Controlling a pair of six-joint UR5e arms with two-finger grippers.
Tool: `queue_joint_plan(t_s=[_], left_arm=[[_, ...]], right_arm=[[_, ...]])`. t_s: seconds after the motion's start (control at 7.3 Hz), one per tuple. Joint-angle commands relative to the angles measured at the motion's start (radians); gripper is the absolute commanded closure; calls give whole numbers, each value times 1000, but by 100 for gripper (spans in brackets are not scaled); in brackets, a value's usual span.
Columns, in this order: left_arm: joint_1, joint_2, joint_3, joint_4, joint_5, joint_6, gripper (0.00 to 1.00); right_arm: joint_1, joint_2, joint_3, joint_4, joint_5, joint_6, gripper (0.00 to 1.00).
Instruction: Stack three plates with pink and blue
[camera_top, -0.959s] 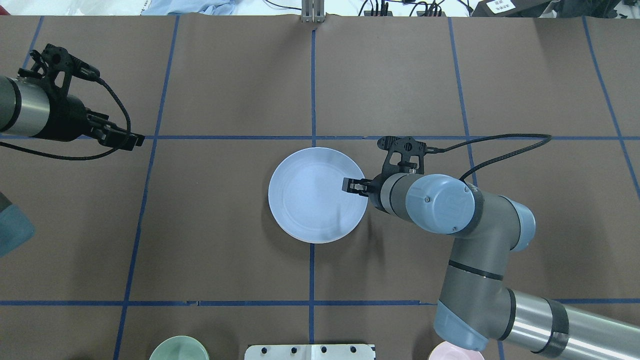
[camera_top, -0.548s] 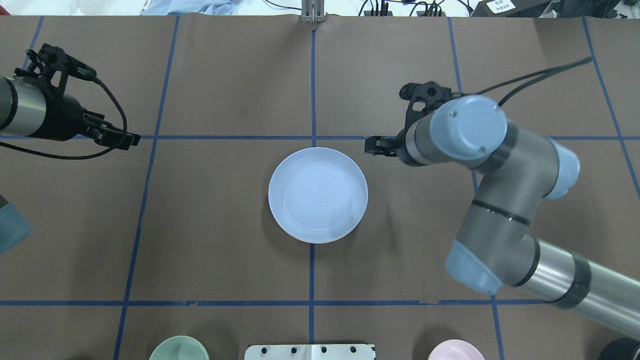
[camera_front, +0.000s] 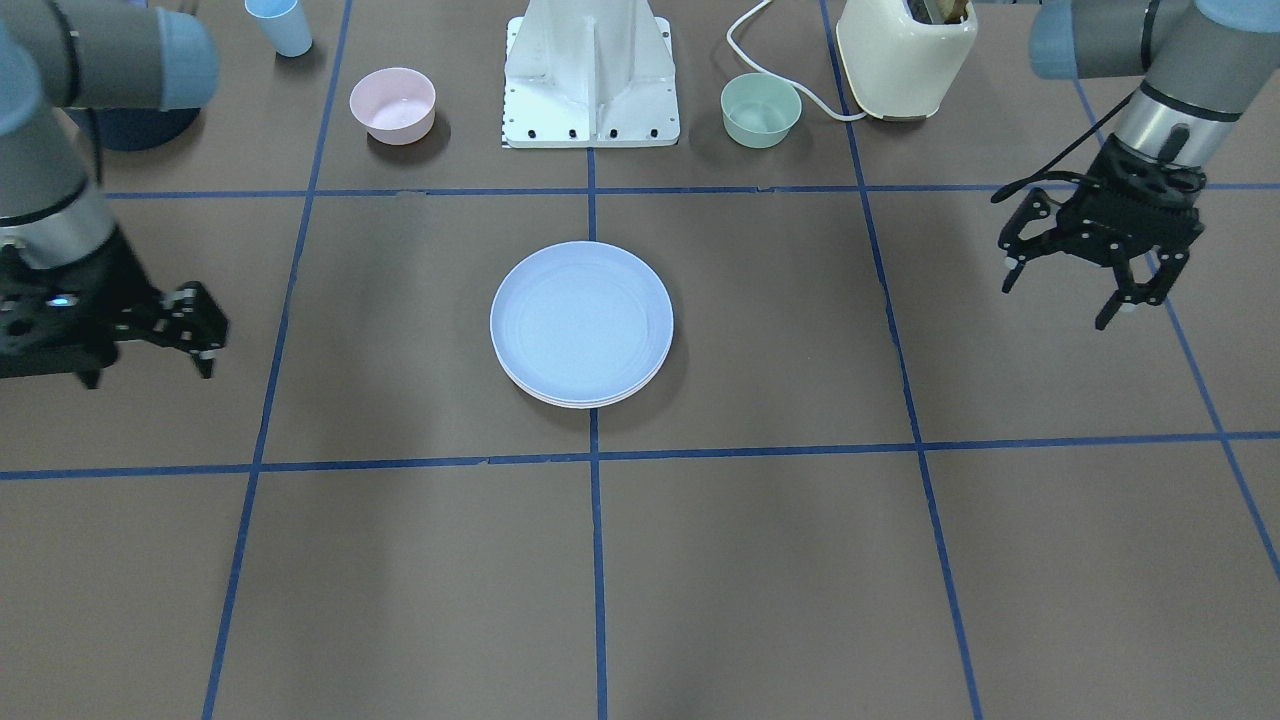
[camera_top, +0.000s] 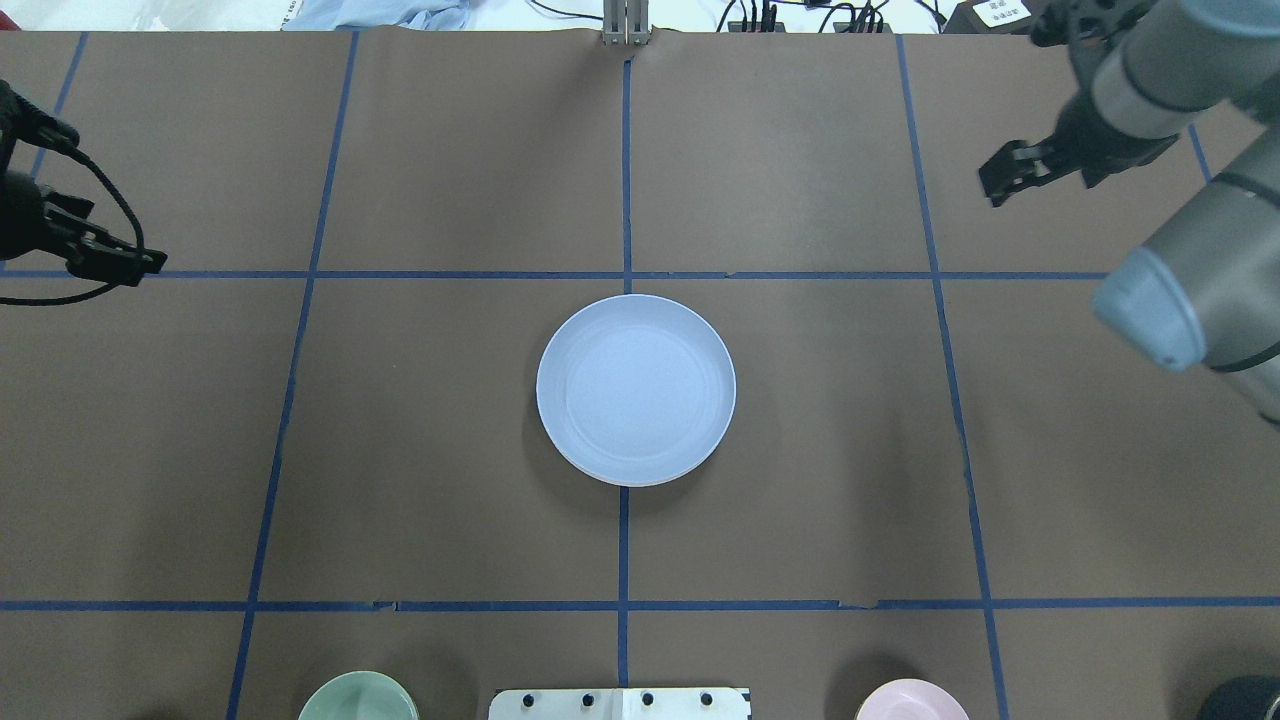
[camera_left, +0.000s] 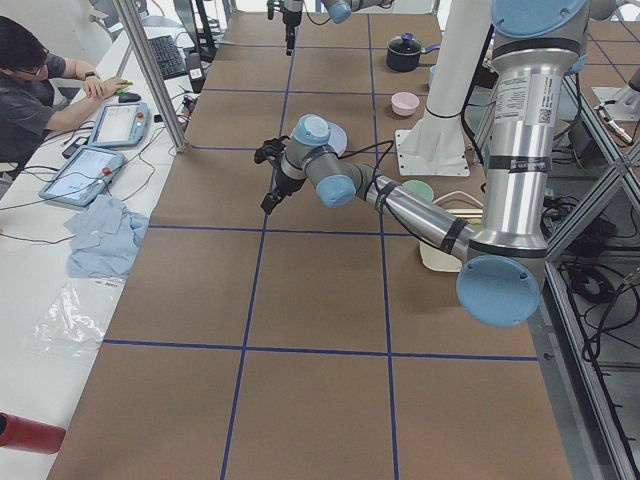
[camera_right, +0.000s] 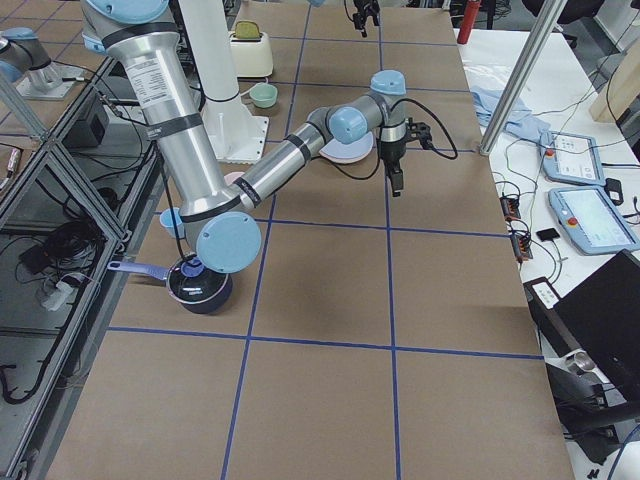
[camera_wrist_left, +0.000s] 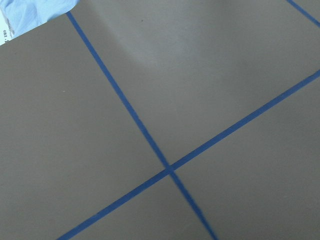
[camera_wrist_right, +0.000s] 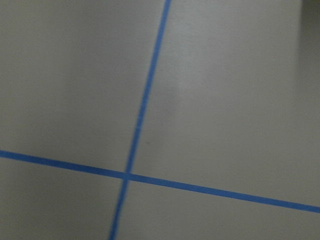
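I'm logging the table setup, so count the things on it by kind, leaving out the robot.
Plate stack: 1, blue on top
Bowls: 2, the pink bowl and the green bowl
Cup: 1, light blue
Toaster: 1
Pot: 1, dark
Total: 6

The brown table (camera_top: 450, 400) (blue tape grid (camera_top: 622, 560)) carries a plate stack (camera_top: 635, 390), pink bowl (camera_front: 392, 104), green bowl (camera_front: 760, 108) and toaster (camera_front: 905, 50).

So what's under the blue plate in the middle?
Rims of stacked plates show beneath the blue plate, the lowest pale, maybe pink. Their faces are covered.
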Motion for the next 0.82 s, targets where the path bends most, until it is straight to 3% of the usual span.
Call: queue_joint_plan(t_s=[0.0, 0.27, 0.41, 0.55, 0.68], left_arm=[[-186, 58, 63, 1, -100, 227, 0], [-380, 66, 198, -1, -218, 405, 0], [-419, 107, 212, -8, -213, 410, 0], [-424, 140, 223, -4, -213, 406, 0], [-465, 134, 296, -4, -213, 407, 0]], right_arm=[[238, -153, -24, -18, 134, -405, 0], [387, -295, -62, -12, 246, -604, 0], [418, -382, -61, -6, 247, -603, 0], [432, -418, -66, -6, 244, -603, 0], [435, -428, -67, -7, 239, -600, 0]])
